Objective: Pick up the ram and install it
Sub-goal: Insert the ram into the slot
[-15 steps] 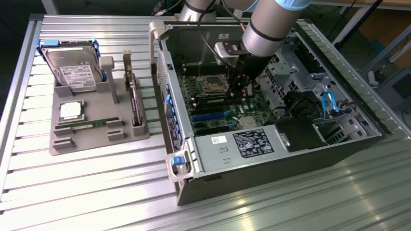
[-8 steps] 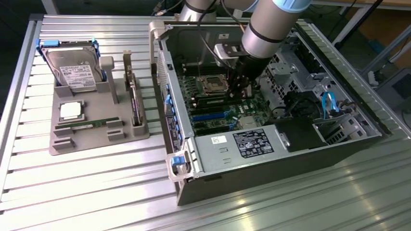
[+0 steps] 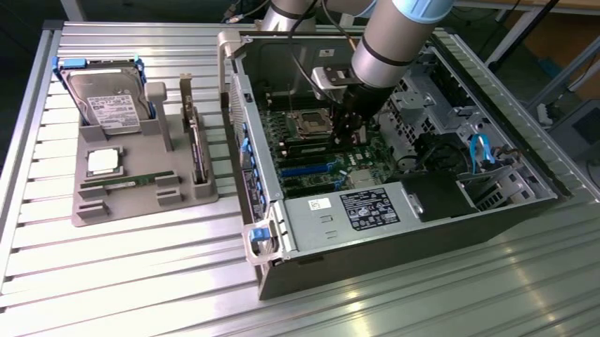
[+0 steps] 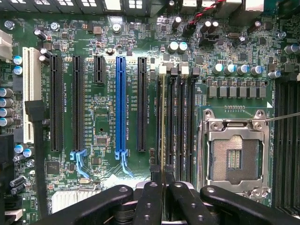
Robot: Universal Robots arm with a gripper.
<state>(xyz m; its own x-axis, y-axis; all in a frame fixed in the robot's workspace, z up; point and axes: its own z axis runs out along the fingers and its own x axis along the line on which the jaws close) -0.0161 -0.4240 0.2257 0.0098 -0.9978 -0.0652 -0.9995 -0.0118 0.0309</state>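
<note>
In the wrist view the ram point(image 4: 162, 126) appears edge-on as a thin greenish line between my black fingers point(image 4: 149, 194). My gripper point(image 4: 162, 185) is shut on it. The stick runs along the outermost of the black memory slots point(image 4: 180, 117), beside the open processor socket point(image 4: 233, 157); whether it is seated I cannot tell. In the exterior view my gripper point(image 3: 352, 130) reaches down into the open computer case point(image 3: 281, 175) over the motherboard. Another stick of the same kind point(image 3: 126, 181) lies flat in the grey tray point(image 3: 89, 210).
The tray also holds a hard drive point(image 3: 105, 102), a square silver processor point(image 3: 103, 161) and an upright expansion card point(image 3: 193, 144). Black and blue expansion slots point(image 4: 121, 103) lie beside the memory slots. The power supply point(image 3: 370, 207) and drive cage point(image 3: 487, 168) crowd the case.
</note>
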